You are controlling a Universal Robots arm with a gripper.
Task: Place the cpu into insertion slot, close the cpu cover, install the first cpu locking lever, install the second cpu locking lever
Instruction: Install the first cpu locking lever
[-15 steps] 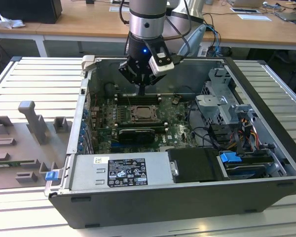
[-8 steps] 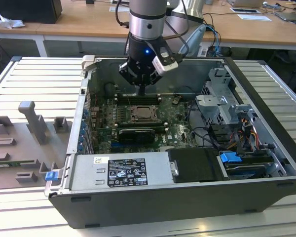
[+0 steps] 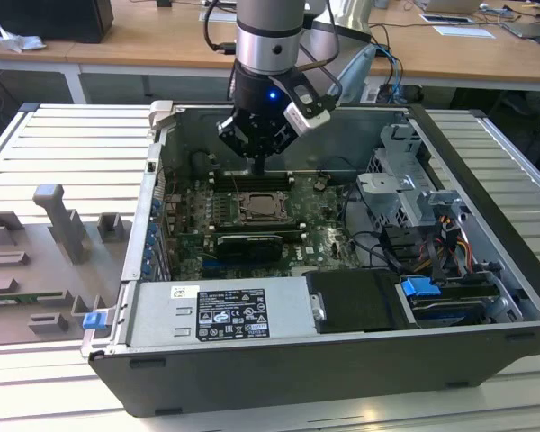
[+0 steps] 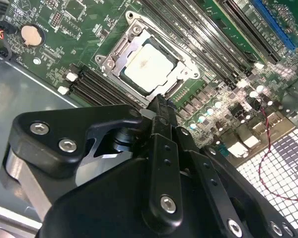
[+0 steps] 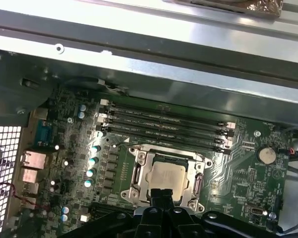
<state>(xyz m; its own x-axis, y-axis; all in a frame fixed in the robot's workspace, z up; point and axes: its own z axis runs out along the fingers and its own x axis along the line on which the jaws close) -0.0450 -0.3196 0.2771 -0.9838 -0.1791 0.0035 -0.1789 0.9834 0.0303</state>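
The cpu (image 5: pixel 165 177) (image 4: pixel 149 67), a pale square chip, lies flat in the insertion slot (image 3: pixel 255 208) on the green board. The silver cpu cover (image 5: pixel 139 171) (image 4: pixel 120 49) lies down around it, framing the chip through its window. My gripper (image 3: pixel 258 168) (image 4: pixel 161 105) (image 5: pixel 161 195) hangs just above the socket's edge. Its black fingers are pressed together, shut on nothing. In both wrist views the fingertips hide a strip of that socket edge. I cannot tell how the locking levers stand.
Long black memory slots (image 5: pixel 164 124) (image 4: pixel 203 34) run beside the socket. A coin battery (image 5: pixel 264 154) sits nearby. In the exterior view a black card (image 3: pixel 247 243), a power supply (image 3: pixel 225 310) and a drive cage (image 3: pixel 414 193) crowd the open case; grey fixtures (image 3: pixel 63 225) stand at the exterior view's left.
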